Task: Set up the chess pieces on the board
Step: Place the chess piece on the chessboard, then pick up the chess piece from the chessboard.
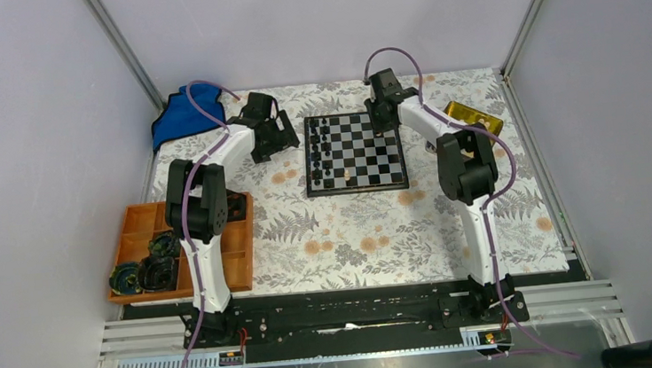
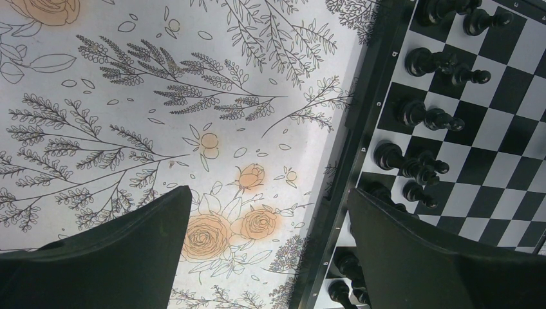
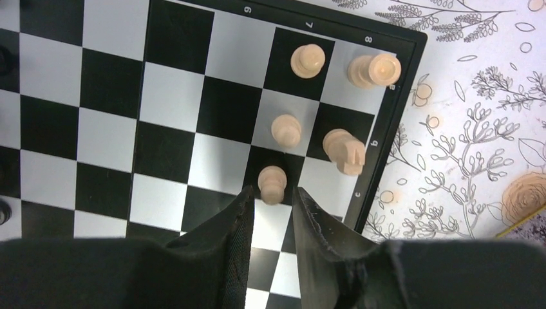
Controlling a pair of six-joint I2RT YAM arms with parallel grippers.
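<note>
Near the far edge of the bench (image 1: 354, 235), centred, lies the board (image 1: 355, 152). On it, black chess pieces (image 2: 422, 116) stand in 2 rows along its left side, and 5 pale chess pieces (image 3: 344, 151) cluster at its far-right corner. Over that corner hangs the right gripper (image 3: 272, 190), jaws slightly apart w/ a pale pawn (image 3: 272, 180) between the tips. Beside the board's left edge hovers the left gripper (image 2: 269, 193), jaws wide open, empty.

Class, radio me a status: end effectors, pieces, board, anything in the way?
Left end effector open, beside board. Right end effector open, tips flanking pale pawn standing on board. Black pieces lined up. Knight close by.
</note>
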